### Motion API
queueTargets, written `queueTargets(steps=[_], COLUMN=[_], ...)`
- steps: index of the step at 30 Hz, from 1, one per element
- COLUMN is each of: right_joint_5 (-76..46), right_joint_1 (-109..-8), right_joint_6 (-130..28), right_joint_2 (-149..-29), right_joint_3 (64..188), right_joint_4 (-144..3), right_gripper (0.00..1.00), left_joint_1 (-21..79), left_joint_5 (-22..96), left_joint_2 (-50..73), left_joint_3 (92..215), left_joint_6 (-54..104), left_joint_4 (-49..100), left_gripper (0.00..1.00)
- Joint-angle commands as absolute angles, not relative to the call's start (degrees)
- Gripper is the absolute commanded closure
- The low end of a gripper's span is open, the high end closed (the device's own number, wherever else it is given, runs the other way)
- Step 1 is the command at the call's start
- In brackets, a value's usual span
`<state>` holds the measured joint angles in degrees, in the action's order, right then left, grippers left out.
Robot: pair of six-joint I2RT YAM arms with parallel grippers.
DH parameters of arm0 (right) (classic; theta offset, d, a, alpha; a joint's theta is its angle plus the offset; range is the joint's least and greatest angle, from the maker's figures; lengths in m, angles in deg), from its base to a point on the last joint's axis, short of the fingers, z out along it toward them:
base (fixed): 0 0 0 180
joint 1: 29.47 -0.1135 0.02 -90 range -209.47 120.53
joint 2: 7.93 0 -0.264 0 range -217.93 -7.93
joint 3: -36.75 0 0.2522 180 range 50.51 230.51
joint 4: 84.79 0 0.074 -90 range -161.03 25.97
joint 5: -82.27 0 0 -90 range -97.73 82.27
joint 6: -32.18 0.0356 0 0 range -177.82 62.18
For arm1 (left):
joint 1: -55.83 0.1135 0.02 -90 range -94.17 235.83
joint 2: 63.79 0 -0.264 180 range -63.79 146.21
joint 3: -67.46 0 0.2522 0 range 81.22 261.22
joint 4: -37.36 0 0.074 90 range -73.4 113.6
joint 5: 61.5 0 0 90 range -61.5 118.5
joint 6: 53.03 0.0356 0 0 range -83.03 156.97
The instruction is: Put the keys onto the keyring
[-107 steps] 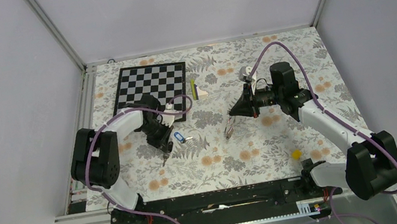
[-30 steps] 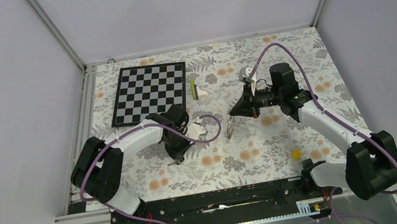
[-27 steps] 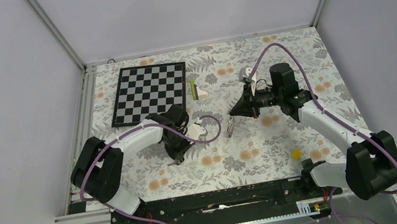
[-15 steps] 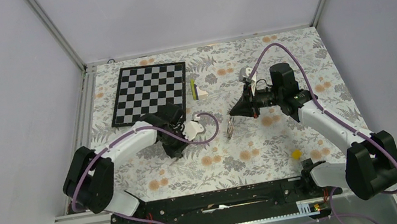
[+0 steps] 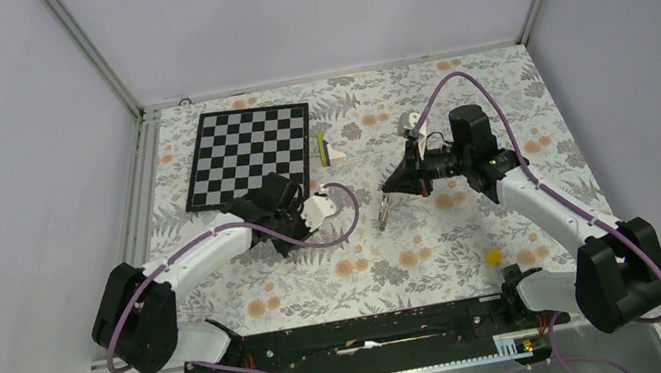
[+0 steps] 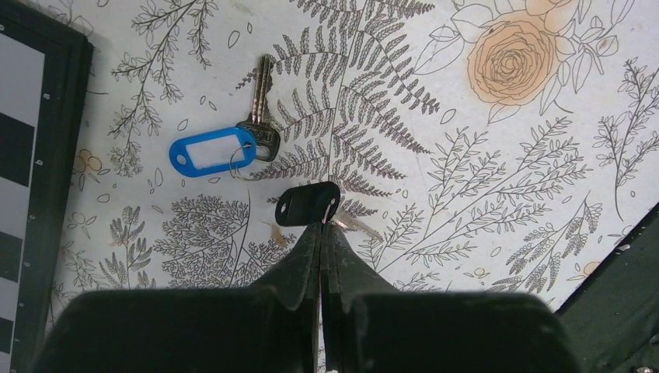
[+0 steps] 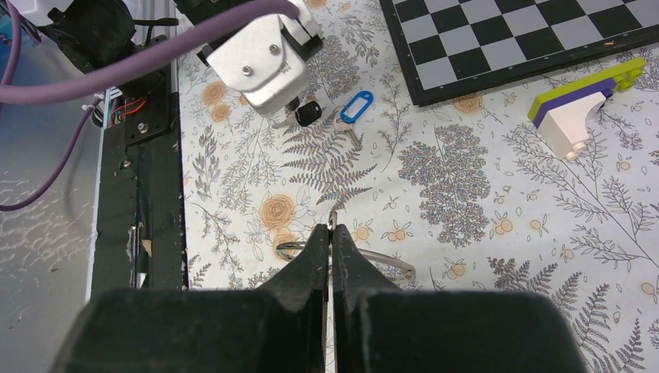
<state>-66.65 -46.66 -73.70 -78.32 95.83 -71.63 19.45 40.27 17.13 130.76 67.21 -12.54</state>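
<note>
So the left claw (image 6: 321,225) has its two dark fingers pressed together, holding nothing, just above the small metal key with the black plastic head (image 6: 308,203). It hovers right at the edge of the head, and the silvery blade sticks out to the right of the fingertips. I can't tell whether that key is off the floral-patterned table (image 5: 437,240) or touching it.

The other key, silvery with a bright blue plastic tag (image 6: 225,148), lies flat on the table just beyond the black one. Its blade points away from the claw, and nothing is touching it.

The right claw (image 7: 330,233) is squeezed shut too, nipping the thin round silvery wire keyring (image 5: 381,210), with wire loops showing on both sides of the fingertips in the wrist view. From the top camera the ring hangs at the tip of that claw near the middle of the table, a short way right of the left claw, and the two are apart.

Other stuff around:
- The black and white chessboard (image 5: 250,151) is at the far left.
- A little white, purple and green block piece (image 7: 579,109) sits beside its right edge.
- A small yellow block (image 5: 494,257) is near the right arm's base, well away from everything.
</note>
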Motion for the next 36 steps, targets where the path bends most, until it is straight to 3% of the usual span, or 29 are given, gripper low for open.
queueTargets(steps=[1, 18, 36], right_joint_5=[-65.9, -65.0, -64.5], right_joint_1=[-46.2, -46.1, -46.1], right_joint_6=[-74.9, -75.5, -76.2], right_joint_2=[-77.7, -78.1, -78.2], right_joint_3=[95.8, 95.7, 95.6], right_joint_4=[-72.8, -72.5, -72.2], right_gripper=[1.0, 1.0, 1.0], left_joint_1=[19.2, 15.0, 14.4], left_joint_5=[39.4, 39.9, 41.2], left_joint_2=[13.3, 12.7, 15.3], left_joint_3=[128.3, 122.8, 123.1], left_joint_6=[68.2, 66.2, 66.3], left_joint_4=[-7.7, -2.9, -3.4], left_gripper=[1.0, 0.97, 0.78])
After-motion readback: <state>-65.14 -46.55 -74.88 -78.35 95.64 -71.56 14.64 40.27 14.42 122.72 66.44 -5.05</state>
